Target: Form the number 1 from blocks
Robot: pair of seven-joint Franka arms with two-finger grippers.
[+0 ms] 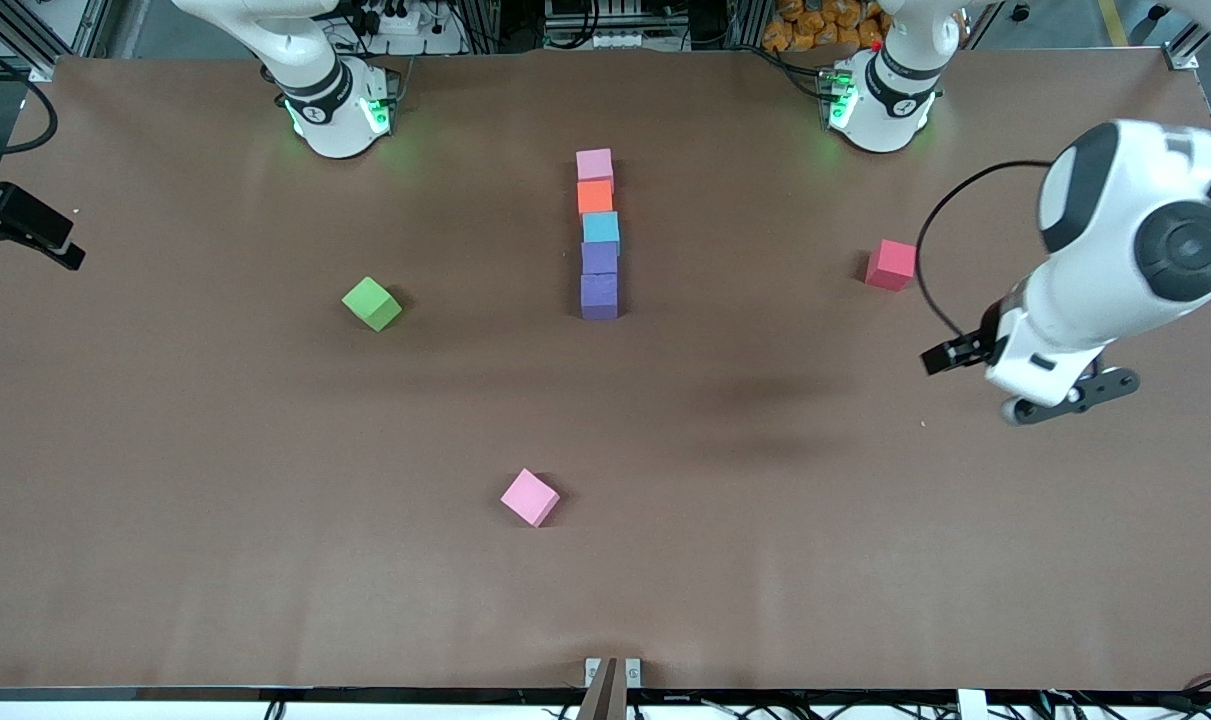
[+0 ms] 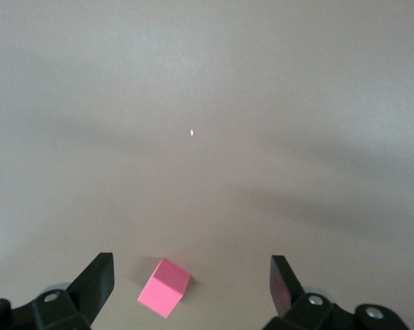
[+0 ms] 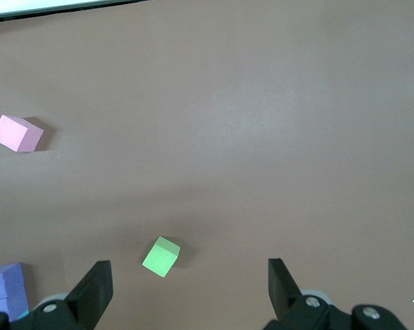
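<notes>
A loose bright pink matte cube (image 1: pixel 530 497) is sitting nearest the front camera. Farther off, five small matte blocks (image 1: pixel 598 234) are lining up mid-counter. The front and wrist views are showing the grippers: left gripper (image 2: pixel 193 289) released over a red cube (image 2: pixel 164 287), right gripper (image 3: pixel 190 289) released over a green cube (image 3: pixel 161 256).

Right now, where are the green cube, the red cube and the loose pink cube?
green cube (image 1: pixel 371 303), front view, top face
red cube (image 1: pixel 891 264), front view, top face
loose pink cube (image 1: pixel 530 497), front view, top face
</notes>
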